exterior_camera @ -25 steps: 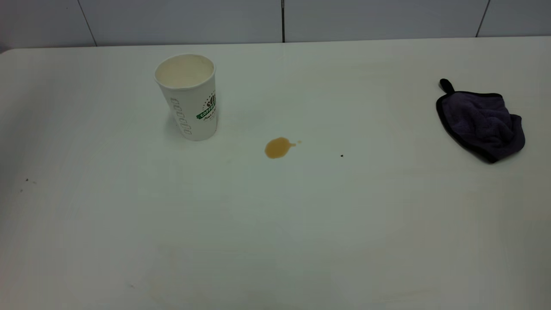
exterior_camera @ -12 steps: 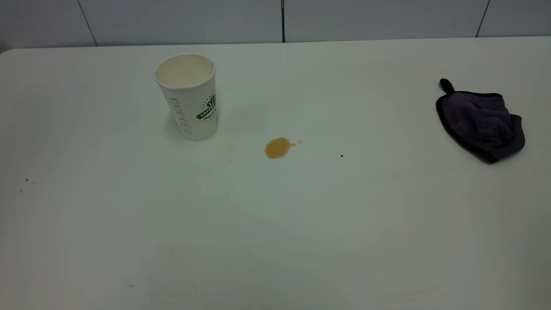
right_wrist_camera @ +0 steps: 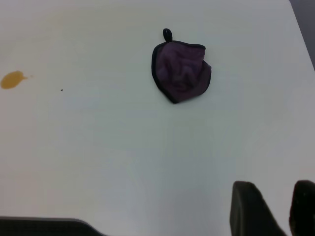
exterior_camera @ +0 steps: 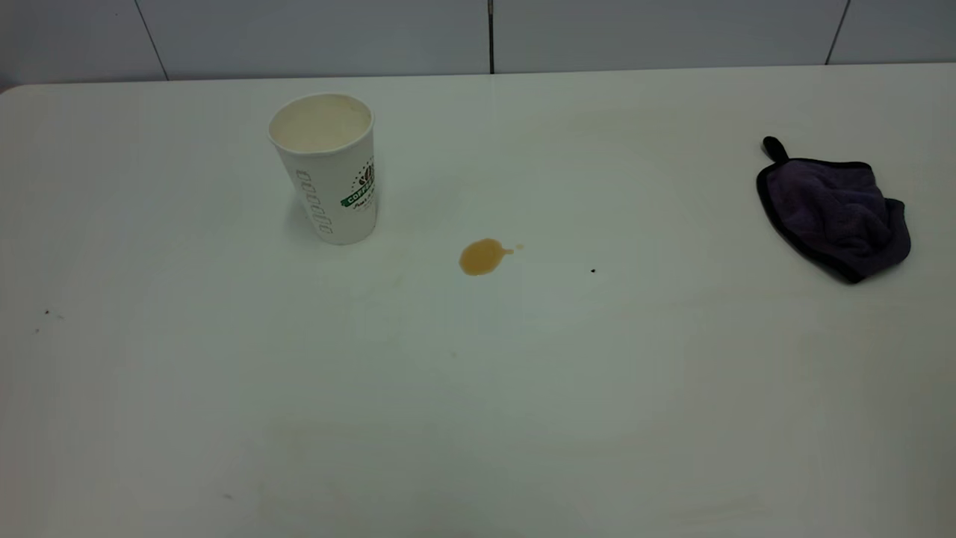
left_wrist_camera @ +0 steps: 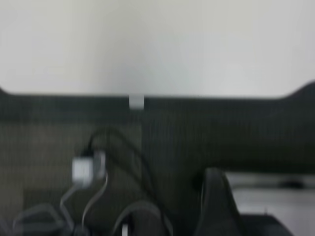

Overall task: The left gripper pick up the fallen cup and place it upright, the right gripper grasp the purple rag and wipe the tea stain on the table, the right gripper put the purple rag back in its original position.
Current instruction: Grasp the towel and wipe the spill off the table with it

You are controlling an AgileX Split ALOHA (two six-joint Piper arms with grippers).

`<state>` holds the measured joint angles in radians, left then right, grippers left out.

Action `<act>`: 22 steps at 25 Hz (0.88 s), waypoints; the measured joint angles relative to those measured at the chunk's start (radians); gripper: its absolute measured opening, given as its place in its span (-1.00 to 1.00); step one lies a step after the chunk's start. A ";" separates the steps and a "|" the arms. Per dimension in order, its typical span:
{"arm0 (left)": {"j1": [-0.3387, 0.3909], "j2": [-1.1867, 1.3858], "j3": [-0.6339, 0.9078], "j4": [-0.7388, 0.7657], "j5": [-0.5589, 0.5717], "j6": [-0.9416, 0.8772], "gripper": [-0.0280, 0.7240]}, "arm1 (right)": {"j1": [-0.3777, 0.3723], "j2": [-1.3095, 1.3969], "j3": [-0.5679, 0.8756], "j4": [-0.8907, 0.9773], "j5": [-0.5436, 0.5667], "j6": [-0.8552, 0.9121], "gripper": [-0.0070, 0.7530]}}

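Observation:
The white paper cup [exterior_camera: 328, 168] with a green-and-black logo stands upright at the table's back left. A small brown tea stain [exterior_camera: 482, 256] lies right of it near the middle; it also shows in the right wrist view [right_wrist_camera: 12, 79]. The purple rag [exterior_camera: 835, 209] lies crumpled at the right and shows in the right wrist view [right_wrist_camera: 181, 72]. My right gripper [right_wrist_camera: 278, 196] is open and empty, above the bare table [exterior_camera: 478, 388] well short of the rag. My left gripper [left_wrist_camera: 219, 201] is off the table, beyond its edge. Neither gripper shows in the exterior view.
A tiny dark speck [exterior_camera: 593, 270] lies between the stain and the rag. A tiled wall [exterior_camera: 485, 33] runs behind the table's back edge. In the left wrist view, cables [left_wrist_camera: 98, 196] hang below the table edge [left_wrist_camera: 147, 94].

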<state>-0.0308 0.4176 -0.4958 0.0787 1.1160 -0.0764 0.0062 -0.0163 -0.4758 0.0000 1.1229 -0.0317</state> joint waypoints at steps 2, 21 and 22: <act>0.000 -0.084 0.002 0.004 -0.004 -0.001 0.47 | 0.000 0.000 0.000 0.000 0.000 0.000 -0.36; 0.000 -0.436 0.008 0.011 0.016 -0.001 0.47 | 0.000 0.000 0.000 0.000 0.000 0.000 -0.36; 0.000 -0.436 0.008 0.011 0.016 -0.001 0.47 | 0.000 0.000 0.000 0.000 0.000 0.000 -0.36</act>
<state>-0.0308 -0.0181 -0.4876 0.0895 1.1324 -0.0771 0.0062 -0.0163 -0.4758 0.0000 1.1229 -0.0317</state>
